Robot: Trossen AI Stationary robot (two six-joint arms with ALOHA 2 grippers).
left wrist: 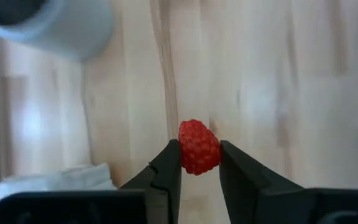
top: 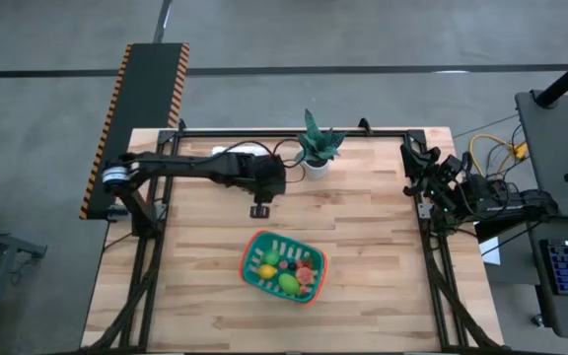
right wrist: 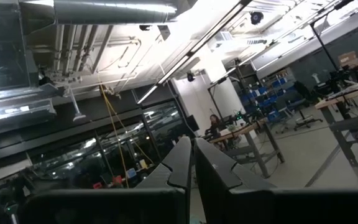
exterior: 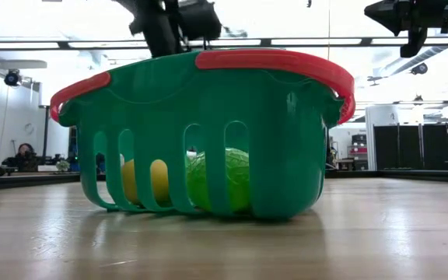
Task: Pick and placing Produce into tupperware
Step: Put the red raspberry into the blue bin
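Pinching a red raspberry (left wrist: 199, 147), left gripper (left wrist: 199, 163) fingers bear no readable writing.

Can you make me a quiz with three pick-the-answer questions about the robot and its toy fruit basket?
1. Where is the left claw?
A. inside the basket
B. over the bare wood between the plant and the basket
C. off the table

2. What colour is the basket's rim?
A. blue
B. white
C. orange-red

3. What is the left claw doing?
A. squeezing a red berry
B. hanging wide open and empty
C. holding the plant pot

Answers:
1. B, the high view shows it above plain tabletop, with the potted plant on one side and the basket on the other.
2. C, the low view shows a red band on top of the green slotted walls.
3. A, the left wrist view shows both fingers pressed against the berry's sides.

The right claw waits shut at the table's right edge.
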